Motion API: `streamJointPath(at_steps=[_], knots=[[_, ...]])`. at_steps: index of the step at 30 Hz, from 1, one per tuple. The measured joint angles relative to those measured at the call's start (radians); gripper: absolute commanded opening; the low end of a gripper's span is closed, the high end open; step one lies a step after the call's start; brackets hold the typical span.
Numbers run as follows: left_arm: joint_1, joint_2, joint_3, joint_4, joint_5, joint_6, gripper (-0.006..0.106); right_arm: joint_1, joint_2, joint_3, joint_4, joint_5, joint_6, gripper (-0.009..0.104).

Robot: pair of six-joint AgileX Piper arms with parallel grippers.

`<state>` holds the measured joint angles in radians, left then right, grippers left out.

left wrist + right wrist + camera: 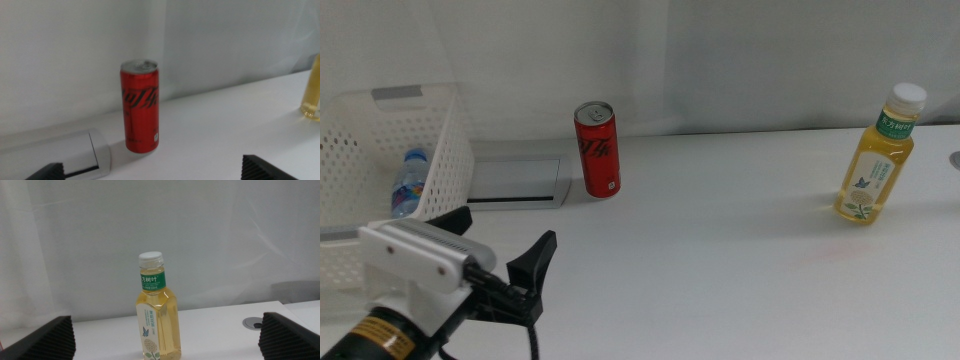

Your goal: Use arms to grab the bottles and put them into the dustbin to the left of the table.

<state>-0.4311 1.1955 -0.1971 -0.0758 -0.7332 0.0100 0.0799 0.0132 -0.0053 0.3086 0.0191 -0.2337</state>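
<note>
Left gripper (pixel 500 255) sits at the near left of the table (pixel 720 270), fingers spread wide and holding nothing. It faces the red can (pixel 597 149). The can stands upright at the far side of the table, just right of the grey plate (pixel 515 180) and apart from it.

Right gripper (pixel 165 330) is out of the middle view. In its wrist view the fingers are spread wide and empty, and the tea bottle (pixel 155 312) stands upright between and beyond them. In the middle view that bottle stands at the far right of the table, well apart from the can.

Small water bottle (pixel 408 183) already lies inside the dustbin (pixel 445 150) at the far left.

Handling, judged:
- Can: thin-walled, smooth, probably slippery; likely to dent if squeezed hard. Take it at mid-body, fingers on opposite sides.
- Tea bottle: looks nearly full, so heavier and top-tall; could tip if nudged. Grip the labelled body below the shoulder, not the cap.

Two items left to bin.
</note>
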Motion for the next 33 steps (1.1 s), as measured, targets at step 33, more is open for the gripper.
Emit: streamJointPath(at_steps=[33], knots=[[0.000, 0.880, -0.609, -0.015, -0.294, -0.099, 0.093, 0.000, 0.000, 0.000, 0.000, 0.000, 0.004, 0.103]])
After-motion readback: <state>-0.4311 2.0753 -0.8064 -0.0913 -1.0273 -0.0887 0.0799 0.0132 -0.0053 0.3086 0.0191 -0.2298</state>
